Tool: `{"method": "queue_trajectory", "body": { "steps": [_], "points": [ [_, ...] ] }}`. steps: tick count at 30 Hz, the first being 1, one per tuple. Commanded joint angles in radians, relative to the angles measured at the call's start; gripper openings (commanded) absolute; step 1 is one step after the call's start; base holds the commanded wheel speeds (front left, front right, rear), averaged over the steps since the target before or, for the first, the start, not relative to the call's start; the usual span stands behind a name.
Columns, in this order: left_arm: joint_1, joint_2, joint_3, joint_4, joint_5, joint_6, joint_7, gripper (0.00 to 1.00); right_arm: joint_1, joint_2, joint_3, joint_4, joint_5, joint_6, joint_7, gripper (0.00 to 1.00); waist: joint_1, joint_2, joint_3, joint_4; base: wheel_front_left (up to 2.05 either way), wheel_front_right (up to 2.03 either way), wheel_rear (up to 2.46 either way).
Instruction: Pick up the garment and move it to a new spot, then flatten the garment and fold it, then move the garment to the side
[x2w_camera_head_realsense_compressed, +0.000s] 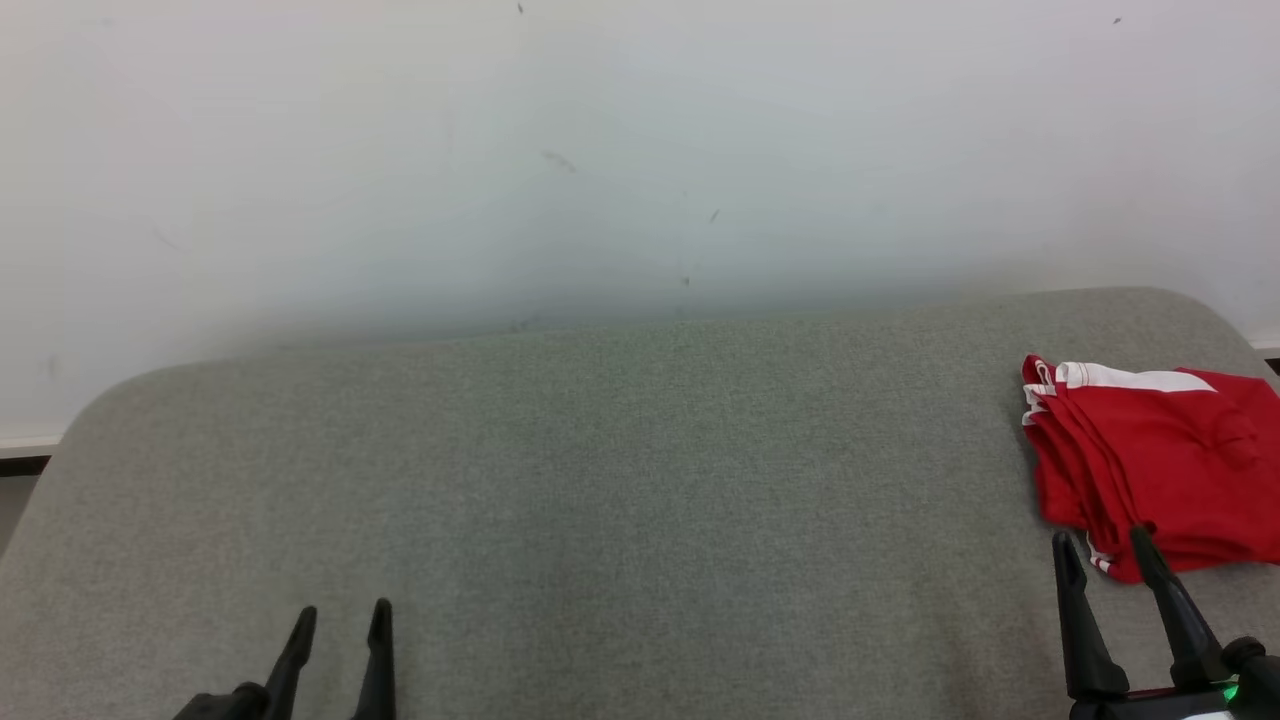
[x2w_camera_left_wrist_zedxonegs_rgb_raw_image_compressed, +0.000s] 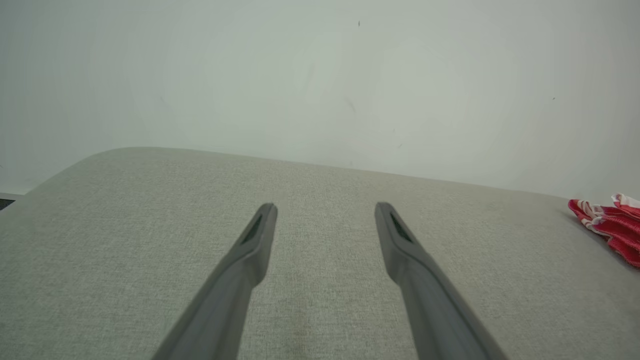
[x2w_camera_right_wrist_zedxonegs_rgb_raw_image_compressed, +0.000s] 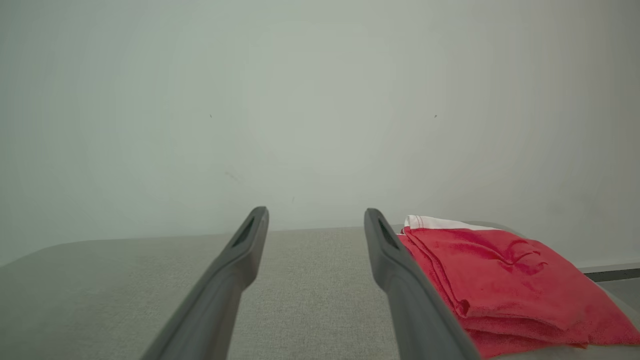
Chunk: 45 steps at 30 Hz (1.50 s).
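The garment (x2w_camera_head_realsense_compressed: 1160, 465) is red with white trim and lies folded in a compact stack at the far right of the grey fabric-covered table (x2w_camera_head_realsense_compressed: 600, 480). In the right wrist view the garment (x2w_camera_right_wrist_zedxonegs_rgb_raw_image_compressed: 505, 280) lies just right of my right finger. My right gripper (x2w_camera_head_realsense_compressed: 1105, 545) is open at the lower right, its tips at the garment's near edge, nothing between them. My left gripper (x2w_camera_head_realsense_compressed: 342, 612) is open at the lower left over bare table. In the left wrist view the left gripper (x2w_camera_left_wrist_zedxonegs_rgb_raw_image_compressed: 325, 207) stands open, and the garment (x2w_camera_left_wrist_zedxonegs_rgb_raw_image_compressed: 610, 225) shows as a red corner at the far right.
A pale wall (x2w_camera_head_realsense_compressed: 600, 150) rises directly behind the table's rounded back edge. A dark strip of floor (x2w_camera_head_realsense_compressed: 20, 465) shows past the table's left corner. The table's middle and left lie bare grey.
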<state>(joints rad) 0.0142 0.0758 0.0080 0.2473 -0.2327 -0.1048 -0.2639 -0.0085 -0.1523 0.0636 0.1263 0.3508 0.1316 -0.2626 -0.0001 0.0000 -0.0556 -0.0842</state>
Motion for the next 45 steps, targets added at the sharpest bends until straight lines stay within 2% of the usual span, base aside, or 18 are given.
{"method": "queue_trajectory", "body": {
  "steps": [1, 25, 33, 34, 38, 45],
  "points": [
    [0.018, -0.004, 0.006, -0.004, 0.020, -0.002, 0.000, 1.00, 0.016, 0.004, 0.007, -0.006, 0.005, -0.002, -0.002, 1.00, 0.0001, 0.0000, 0.003, -0.001, 0.00, 0.00, 0.00],
    [-0.005, -0.023, 0.021, -0.006, 0.059, -0.023, 0.000, 1.00, -0.004, 0.025, 0.060, 0.037, 0.001, -0.002, -0.002, 1.00, 0.0001, 0.0000, -0.001, 0.001, 0.00, 0.00, 0.00],
    [-0.005, -0.023, 0.023, -0.003, 0.065, -0.024, 0.000, 1.00, -0.009, 0.029, 0.050, 0.039, -0.001, -0.002, -0.002, 1.00, 0.0001, 0.0000, 0.000, 0.001, 0.00, 0.00, 0.00],
    [-0.005, -0.024, 0.021, -0.003, 0.063, -0.024, 0.000, 0.00, -0.009, 0.030, 0.049, 0.039, -0.001, -0.002, -0.002, 0.00, 0.0001, 0.0000, 0.000, 0.002, 0.00, 0.00, 0.00],
    [0.011, -0.032, 0.020, 0.025, 0.035, -0.022, 0.007, 0.00, 0.016, 0.034, 0.057, 0.059, 0.016, 0.000, 0.004, 0.00, 0.0001, 0.0000, 0.000, 0.002, 0.00, 0.00, 0.00],
    [-0.008, -0.031, 0.034, 0.028, -0.103, -0.023, 0.049, 0.00, 0.004, 0.038, 0.037, 0.063, 0.142, 0.000, 0.038, 0.00, 0.0001, 0.0000, 0.004, 0.006, 0.00, 0.00, 0.00]
  ]
}}
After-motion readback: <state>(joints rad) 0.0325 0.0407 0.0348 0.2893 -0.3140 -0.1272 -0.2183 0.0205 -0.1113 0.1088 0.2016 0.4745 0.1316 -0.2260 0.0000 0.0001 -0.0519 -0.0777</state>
